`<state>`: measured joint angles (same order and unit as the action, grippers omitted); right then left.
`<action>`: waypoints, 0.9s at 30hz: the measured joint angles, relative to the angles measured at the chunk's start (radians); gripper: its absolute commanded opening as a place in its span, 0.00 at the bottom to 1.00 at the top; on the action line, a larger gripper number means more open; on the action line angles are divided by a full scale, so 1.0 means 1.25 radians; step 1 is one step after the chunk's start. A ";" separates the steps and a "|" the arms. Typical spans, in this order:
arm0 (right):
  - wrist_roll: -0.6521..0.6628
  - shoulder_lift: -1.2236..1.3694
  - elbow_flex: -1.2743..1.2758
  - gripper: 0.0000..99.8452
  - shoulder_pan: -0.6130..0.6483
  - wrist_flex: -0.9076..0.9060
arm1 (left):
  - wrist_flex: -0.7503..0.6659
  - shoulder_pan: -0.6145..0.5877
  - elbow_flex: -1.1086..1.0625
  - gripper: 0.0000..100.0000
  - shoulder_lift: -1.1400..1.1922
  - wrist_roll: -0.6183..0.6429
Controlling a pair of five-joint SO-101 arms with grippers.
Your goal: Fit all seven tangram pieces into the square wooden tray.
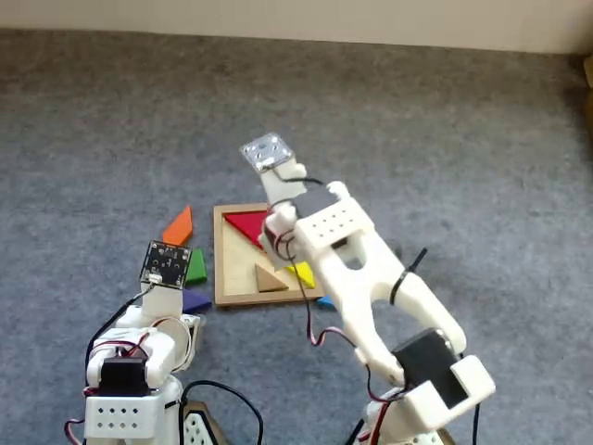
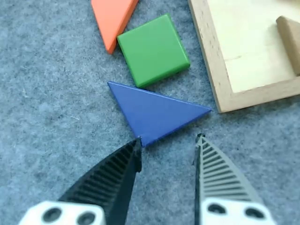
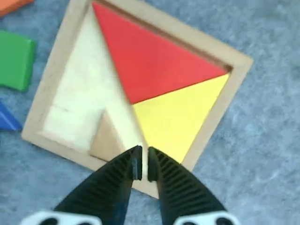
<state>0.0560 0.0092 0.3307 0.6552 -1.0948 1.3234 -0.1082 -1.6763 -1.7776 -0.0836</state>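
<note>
The square wooden tray (image 1: 220, 278) holds a red triangle (image 3: 150, 61), a yellow triangle (image 3: 180, 115) and a small tan triangle (image 3: 107, 138). My right gripper (image 3: 144, 162) hovers shut over the tray's near rim (image 3: 56, 145), with nothing in it. On the carpet left of the tray lie an orange parallelogram (image 2: 112, 18), a green square (image 2: 153, 50) and a blue triangle (image 2: 154, 115). My left gripper (image 2: 168, 140) is open just in front of the blue triangle, one corner of which points between its fingertips.
A small blue piece (image 1: 324, 302) peeks out by the tray's near right corner, beside the right arm. Grey carpet stretches free on all sides. The right arm (image 1: 371, 278) spans the tray's right half in the high view.
</note>
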 measured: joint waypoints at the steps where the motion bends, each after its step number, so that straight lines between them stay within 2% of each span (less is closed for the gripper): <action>1: -0.014 0.000 0.010 0.15 0.015 0.000 | 0.000 0.000 0.000 0.19 0.000 0.000; 11: -0.036 0.077 0.016 0.16 0.126 0.000 | 0.000 0.000 0.000 0.19 0.000 0.000; 15: -0.036 0.139 0.014 0.16 0.136 0.010 | 0.000 0.000 0.000 0.19 0.000 0.000; 27: -0.036 0.149 0.014 0.16 0.141 0.060 | 0.000 0.000 0.000 0.19 0.000 0.000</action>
<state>0.0115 0.1949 0.3475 0.8316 -1.0196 1.3234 -0.1082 -1.6763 -1.7776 -0.0836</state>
